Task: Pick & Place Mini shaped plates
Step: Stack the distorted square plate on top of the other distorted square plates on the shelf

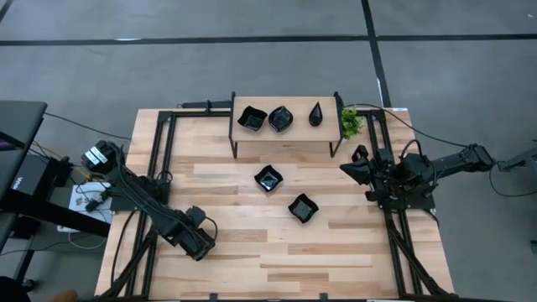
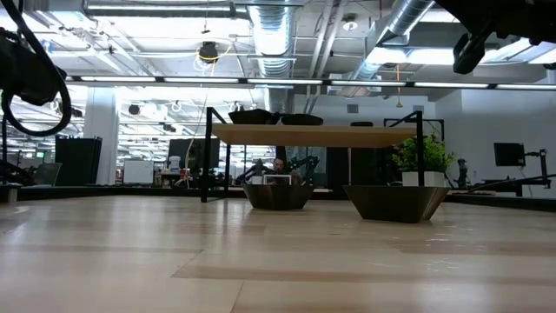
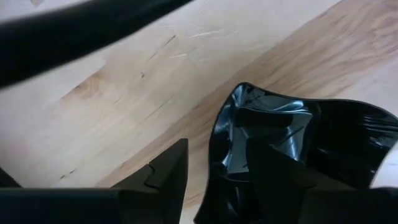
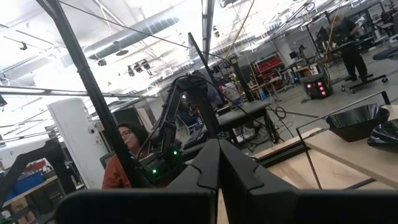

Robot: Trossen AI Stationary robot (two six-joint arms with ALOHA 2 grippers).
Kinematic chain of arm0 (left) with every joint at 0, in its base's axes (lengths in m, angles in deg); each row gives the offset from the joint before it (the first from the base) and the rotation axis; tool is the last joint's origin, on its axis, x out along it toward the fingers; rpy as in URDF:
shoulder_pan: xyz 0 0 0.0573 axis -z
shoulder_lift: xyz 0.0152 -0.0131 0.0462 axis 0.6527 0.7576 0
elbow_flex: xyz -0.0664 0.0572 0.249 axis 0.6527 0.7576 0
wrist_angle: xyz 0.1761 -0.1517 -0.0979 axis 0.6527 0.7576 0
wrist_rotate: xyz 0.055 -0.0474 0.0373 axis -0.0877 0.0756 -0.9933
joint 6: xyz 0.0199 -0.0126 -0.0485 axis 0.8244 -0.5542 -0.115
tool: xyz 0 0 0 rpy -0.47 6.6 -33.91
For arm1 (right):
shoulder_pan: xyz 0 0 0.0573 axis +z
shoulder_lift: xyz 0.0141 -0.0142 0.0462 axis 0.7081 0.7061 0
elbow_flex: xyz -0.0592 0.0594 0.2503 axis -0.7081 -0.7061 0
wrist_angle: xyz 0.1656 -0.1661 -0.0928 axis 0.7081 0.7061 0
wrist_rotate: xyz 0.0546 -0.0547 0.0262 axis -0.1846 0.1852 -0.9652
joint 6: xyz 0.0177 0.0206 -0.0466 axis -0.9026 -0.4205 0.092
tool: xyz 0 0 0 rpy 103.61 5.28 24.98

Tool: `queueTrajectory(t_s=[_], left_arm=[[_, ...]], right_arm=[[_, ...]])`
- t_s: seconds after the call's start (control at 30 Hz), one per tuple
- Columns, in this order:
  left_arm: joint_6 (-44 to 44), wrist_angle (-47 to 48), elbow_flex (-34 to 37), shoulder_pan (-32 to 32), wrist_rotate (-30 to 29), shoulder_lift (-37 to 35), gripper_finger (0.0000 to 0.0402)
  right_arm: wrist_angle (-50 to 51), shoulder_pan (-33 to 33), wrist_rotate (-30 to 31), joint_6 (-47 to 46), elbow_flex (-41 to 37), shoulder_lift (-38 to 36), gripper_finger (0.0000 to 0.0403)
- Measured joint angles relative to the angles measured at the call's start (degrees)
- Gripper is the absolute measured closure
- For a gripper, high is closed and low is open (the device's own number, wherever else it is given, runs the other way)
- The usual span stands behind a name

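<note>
Three glossy black mini shaped plates sit on top of the small wooden shelf with black legs: a wavy square one, a rounded, leaf-like one, and a teardrop one nearest the small green plant.

Two more wavy black plates lie on the wooden table in front of the shelf, one close to it, the other a bit farther out. Both untouched.

Sixth plate shows only in the left wrist view. It is on the table, well in front of the shelf and off to its left side. The arm hides it from above.

Left gripper is low over that plate, jaws apart and astride its rim, one finger over the bowl. No clamp visible.

Right gripper waits beside the shelf's right end, fingers pressed together, empty.

Judgement: roughly half done if the shelf is the target. Three plates are left below.
</note>
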Motion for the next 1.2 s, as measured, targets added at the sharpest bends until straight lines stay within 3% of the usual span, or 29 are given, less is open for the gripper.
queueTrajectory(t_s=[0.3, 0.8, 0.93, 1.2], left_arm=[[-0.23, -0.84, -0.02, 0.0, 0.04, -0.13, 0.0253], [0.04, -1.53, -0.04, -0.02, 1.53, -0.61, 0.0389], [0.05, -1.43, -0.04, -0.01, 0.83, -3.09, 0.0393], [-0.09, -0.88, -0.04, -1.42, -6.3, -11.55, 0.0397]], right_arm=[[0.0, 0.01, 0.02, -0.01, 0.01, 0.0, 0.0403], [0.0, 0.0, 0.03, -0.02, 0.01, -0.01, 0.0403], [0.0, 0.01, 0.04, -0.02, 0.0, -0.01, 0.0403], [0.0, 0.02, 0.04, -0.02, 0.02, -0.01, 0.0403]])
